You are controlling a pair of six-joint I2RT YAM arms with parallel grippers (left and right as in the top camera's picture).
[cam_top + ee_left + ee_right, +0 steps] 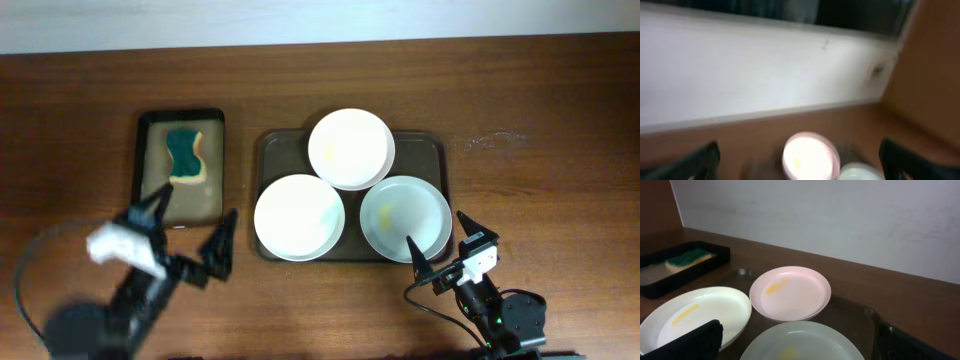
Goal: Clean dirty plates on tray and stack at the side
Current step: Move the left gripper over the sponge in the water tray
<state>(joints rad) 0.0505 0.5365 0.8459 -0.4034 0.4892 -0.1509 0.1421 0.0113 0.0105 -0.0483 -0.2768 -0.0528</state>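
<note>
Three round plates lie on the dark brown tray (428, 150): one at the back (350, 148), one front left (298, 216), one front right (405, 217). Each has a faint yellow smear. My left gripper (197, 215) is open, near the front of the small black tray and left of the brown tray. The left wrist view is blurred and shows a plate (807, 156) far ahead between the spread fingers (700, 162). My right gripper (433, 226) is open at the tray's front right corner, with the nearest plate (800, 342) just ahead of it. Neither gripper holds anything.
A small black tray (180, 205) with a beige bottom sits left of the brown tray and holds a green and yellow sponge (186, 155). The same sponge (687, 259) appears at the far left of the right wrist view. Brown tabletop (540, 150) stretches to the right.
</note>
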